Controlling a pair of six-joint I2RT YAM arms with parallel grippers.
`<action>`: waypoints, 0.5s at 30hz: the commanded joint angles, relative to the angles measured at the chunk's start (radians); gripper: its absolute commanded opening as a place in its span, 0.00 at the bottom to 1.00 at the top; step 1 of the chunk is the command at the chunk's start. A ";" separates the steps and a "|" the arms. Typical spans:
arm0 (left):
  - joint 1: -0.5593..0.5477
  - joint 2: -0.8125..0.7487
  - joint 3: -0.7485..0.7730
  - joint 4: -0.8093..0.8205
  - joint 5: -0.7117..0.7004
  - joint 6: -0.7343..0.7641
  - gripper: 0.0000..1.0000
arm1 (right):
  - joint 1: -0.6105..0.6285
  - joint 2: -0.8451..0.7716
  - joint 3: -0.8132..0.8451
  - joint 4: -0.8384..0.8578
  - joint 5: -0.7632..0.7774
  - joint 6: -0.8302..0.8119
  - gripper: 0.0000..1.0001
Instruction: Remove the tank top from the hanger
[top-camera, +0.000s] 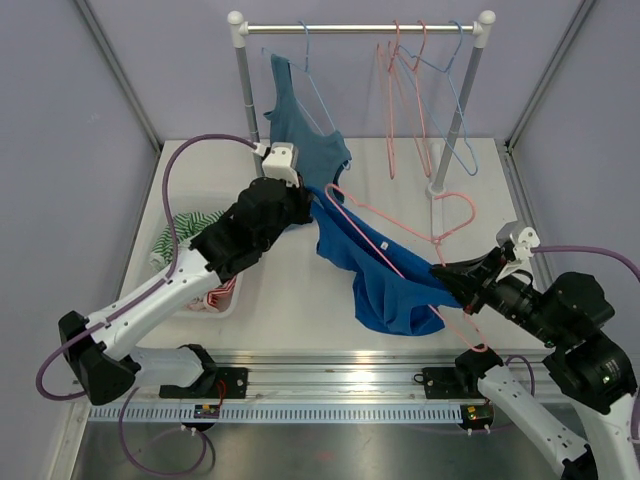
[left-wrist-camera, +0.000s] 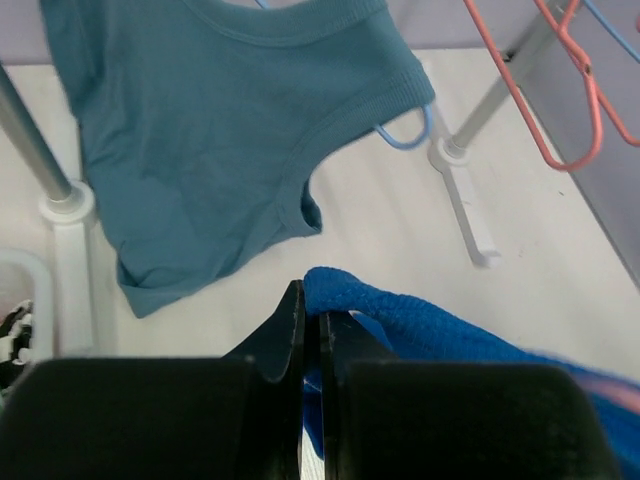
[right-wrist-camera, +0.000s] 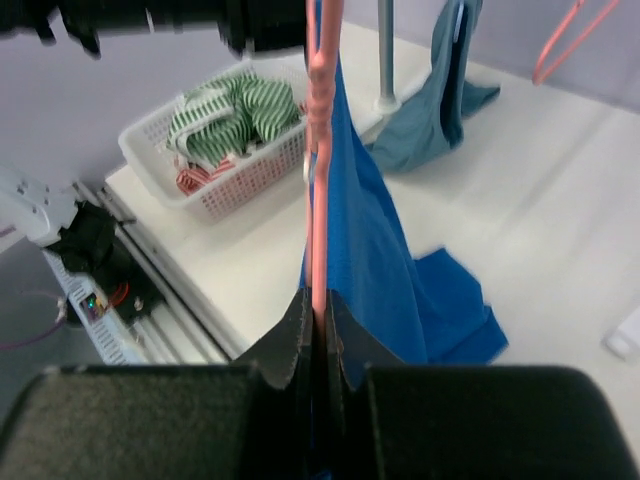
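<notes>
1. Markings. I can read no writing in any view at this resolution.

2. Container. One white mesh basket (right-wrist-camera: 250, 165) stands on the tabletop (top-camera: 275, 300) at the left, partly under the left arm. It holds a crumpled green striped cloth (right-wrist-camera: 235, 105) on top and a red striped cloth (right-wrist-camera: 192, 180) lower down, against the near wall.

3. Task item. The blue tank top (top-camera: 385, 290) hangs on the pink hanger (right-wrist-camera: 318, 150), which is held tilted over the middle of the tabletop, clear of the rack (top-camera: 350, 28). The body of the garment drapes down from the hanger bar. The right wrist view shows its lower part lying on the tabletop.

4. Left claw (left-wrist-camera: 310, 322). The fingers are together, pinching a ribbed edge of the tank top at its upper left end. The fabric runs taut from there towards the hanger.

5. Right claw (right-wrist-camera: 318, 300). The fingers are clamped on the hanger wire just below the hook, with blue fabric just beside the grip.

6. Background. A teal top (top-camera: 300, 135) hangs from the rack behind the left claw, well apart from the tank top.
</notes>
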 joint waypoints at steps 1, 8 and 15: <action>0.051 -0.095 -0.075 0.136 0.145 -0.035 0.00 | 0.005 -0.074 -0.132 0.334 0.026 0.083 0.00; 0.051 -0.198 -0.202 0.189 0.379 -0.133 0.00 | 0.005 -0.040 -0.199 0.492 -0.225 -0.025 0.00; 0.043 -0.299 -0.326 0.216 0.432 -0.142 0.00 | 0.005 -0.019 -0.379 1.034 0.049 0.277 0.00</action>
